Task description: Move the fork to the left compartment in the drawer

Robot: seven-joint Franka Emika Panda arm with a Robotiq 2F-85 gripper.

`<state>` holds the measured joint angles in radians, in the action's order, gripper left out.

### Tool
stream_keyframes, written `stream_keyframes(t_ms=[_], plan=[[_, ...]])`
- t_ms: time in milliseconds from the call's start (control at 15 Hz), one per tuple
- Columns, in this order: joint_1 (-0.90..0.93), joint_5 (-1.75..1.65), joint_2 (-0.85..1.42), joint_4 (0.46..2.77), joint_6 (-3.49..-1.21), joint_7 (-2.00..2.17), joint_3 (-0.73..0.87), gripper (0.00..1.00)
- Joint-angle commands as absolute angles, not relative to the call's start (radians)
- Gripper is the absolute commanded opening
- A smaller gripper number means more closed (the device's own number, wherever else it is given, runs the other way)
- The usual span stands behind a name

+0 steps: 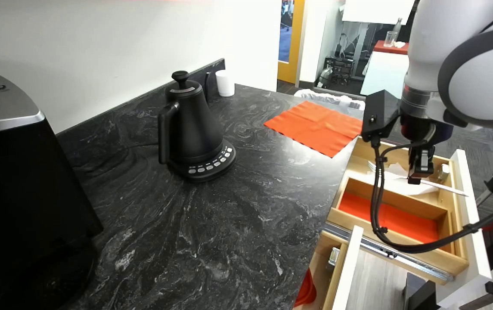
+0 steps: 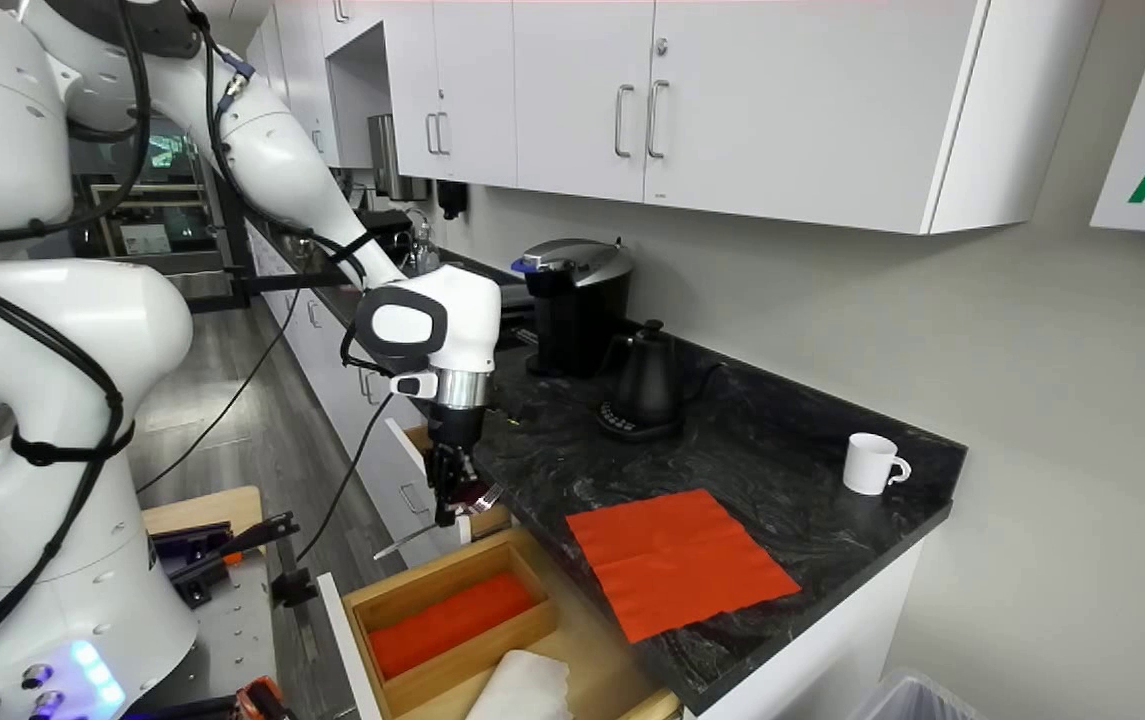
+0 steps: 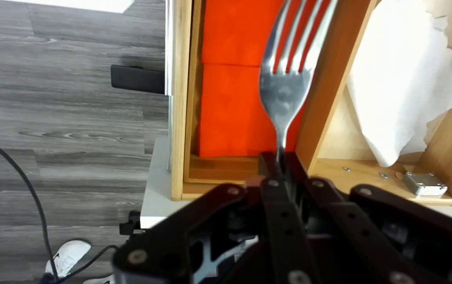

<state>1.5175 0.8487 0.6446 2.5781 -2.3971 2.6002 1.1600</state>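
In the wrist view, the fork [image 3: 285, 94] is pinched in the gripper [image 3: 280, 167], which clamps its handle just behind the head. The tines reach ahead, seen above the orange-red section [image 3: 231, 102] of the drawer [image 3: 181, 130], with the partition [image 3: 340, 79] beside them; past that, paper [image 3: 399, 75] lies in the drawer. The fork looks like thin metal: light, stiff and hard to break, but smooth, so it may swivel or slip if either end knocks the drawer. The hold behind the head seems sound, probably near the balance point.

In an exterior view, the arm [image 1: 429, 56] hangs over the drawer with the gripper pointing down; the fork is a pale line running roughly along the partition, its handle end toward the drawer's front [image 1: 473, 215].

In an exterior view, the forearm [image 2: 282, 155] slopes down toward the drawer and the wrist [image 2: 472, 315] bends so that the gripper stands nearly plumb above the drawer, toward the orange-red section's side. The fork is clear of the drawer and close to level; how high is hard to judge. The orange-red section appears to be the left one, taken from the drawer's front, so a straight lowering and gentle release would likely suit.
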Motion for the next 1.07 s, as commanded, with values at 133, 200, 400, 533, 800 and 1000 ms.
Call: stream_keyframes(t_ms=[133, 200, 400, 533, 800, 1000], plan=[[1.491, 0.941, 0.723, 2.573, -2.436, 2.600, 1.124, 0.04], [1.481, 0.945, 0.732, 2.569, -2.438, 2.600, 1.115, 0.04], [1.441, 0.965, 0.758, 2.554, -2.458, 2.583, 1.078, 0.04], [1.354, 0.895, 0.697, 2.550, -2.545, 2.623, 1.004, 0.04], [1.242, 0.848, 0.693, 2.519, -2.618, 2.624, 0.910, 0.34], [1.238, 0.901, 0.749, 2.493, -2.604, 2.584, 0.904, 0.52]])
